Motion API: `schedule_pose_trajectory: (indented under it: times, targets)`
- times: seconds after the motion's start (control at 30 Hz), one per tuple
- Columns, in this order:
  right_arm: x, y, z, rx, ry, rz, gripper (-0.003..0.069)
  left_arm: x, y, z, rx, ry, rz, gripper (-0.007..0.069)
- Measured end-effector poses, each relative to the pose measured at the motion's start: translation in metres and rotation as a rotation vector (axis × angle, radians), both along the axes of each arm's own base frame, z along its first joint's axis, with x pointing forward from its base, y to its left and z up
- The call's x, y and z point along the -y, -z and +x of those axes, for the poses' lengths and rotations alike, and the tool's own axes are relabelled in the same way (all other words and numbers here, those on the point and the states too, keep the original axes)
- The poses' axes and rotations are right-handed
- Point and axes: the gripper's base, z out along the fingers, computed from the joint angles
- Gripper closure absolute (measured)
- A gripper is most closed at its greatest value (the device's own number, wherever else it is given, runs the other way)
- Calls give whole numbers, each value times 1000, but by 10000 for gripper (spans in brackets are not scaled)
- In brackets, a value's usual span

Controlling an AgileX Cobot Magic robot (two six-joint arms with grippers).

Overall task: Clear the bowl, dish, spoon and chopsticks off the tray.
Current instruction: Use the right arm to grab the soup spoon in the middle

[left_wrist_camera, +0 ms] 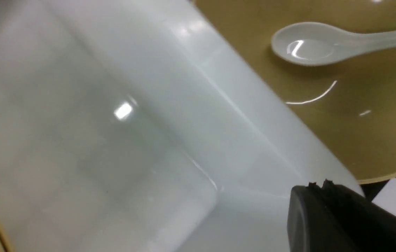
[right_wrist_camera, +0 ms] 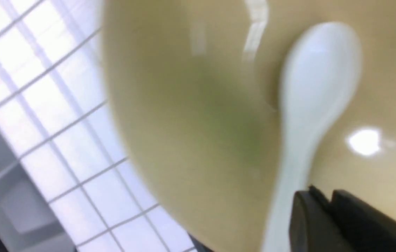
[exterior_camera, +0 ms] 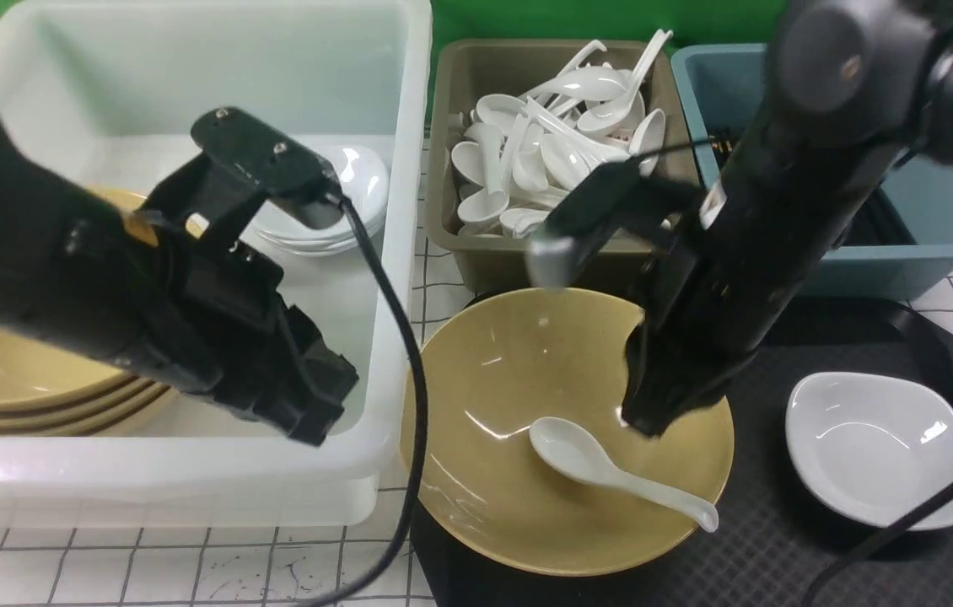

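Currently right gripper (exterior_camera: 664, 417) hangs over the bowl (exterior_camera: 485, 396), just right of the spoon (exterior_camera: 594, 464) scoop; handle runs toward near-right rim; jaws seem almost pressed together, empty.

The bowl (right_wrist_camera: 198, 115) fills most of this blurred view, its mustard-yellow inside glossy with white glints. The white spoon (right_wrist_camera: 315, 91) lies in it, handle running toward the right tool (right_wrist_camera: 324, 196). The tool's black tips stand close together with a thin slit between them, just beside the handle, and past the bowl's rim lies the white gridded surface (right_wrist_camera: 43, 98).
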Motion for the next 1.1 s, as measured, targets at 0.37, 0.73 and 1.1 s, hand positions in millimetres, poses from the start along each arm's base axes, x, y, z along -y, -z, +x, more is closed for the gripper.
schedule_pose_trajectory:
  times: [0.37,0.73,1.1]
  targets:
    - [-15,52,14,-87,21,-110,139,6,-5,-4,46,66,-82,631]
    - [-27,73,33,-112,56,-131,334,9,1,4,34,51,-82,631]
    - [-29,7,65,92,103,-11,622,6,-8,62,34,-205,-147,631]
